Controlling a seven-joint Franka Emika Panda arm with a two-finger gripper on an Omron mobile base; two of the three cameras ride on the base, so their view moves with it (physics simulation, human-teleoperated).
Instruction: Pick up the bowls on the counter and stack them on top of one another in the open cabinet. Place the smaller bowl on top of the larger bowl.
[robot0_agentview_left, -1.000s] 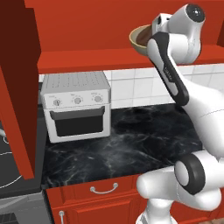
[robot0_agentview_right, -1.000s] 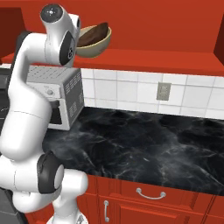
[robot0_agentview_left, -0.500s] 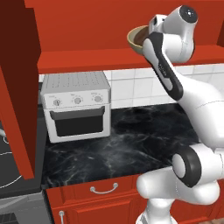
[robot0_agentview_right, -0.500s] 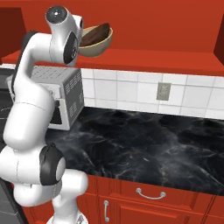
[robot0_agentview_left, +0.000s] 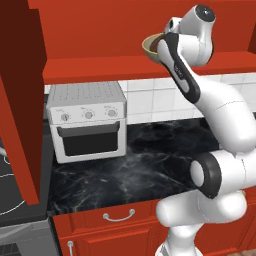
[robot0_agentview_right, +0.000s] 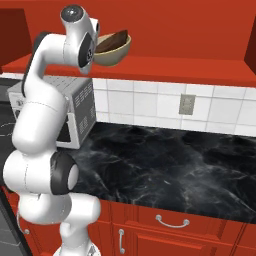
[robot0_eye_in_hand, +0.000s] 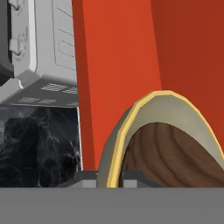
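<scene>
Jaws of gripper (robot0_agentview_right: 98, 46) clamped on rim of tan larger bowl (robot0_agentview_right: 116, 54) with dark brown smaller bowl (robot0_agentview_right: 112, 41) nested inside, tilted above cabinet (robot0_agentview_right: 165, 67) shelf floor.

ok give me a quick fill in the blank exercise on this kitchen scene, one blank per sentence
1. The dark brown bowl sits nested inside the ____ bowl.
2. The pincer is shut on the rim of that outer bowl, holding both above the red ____ floor.
3. The white toaster oven stands on the black marble ____.
4. The drawers below the worktop have ____ handles.

Missing words: tan; cabinet; counter; silver
</scene>
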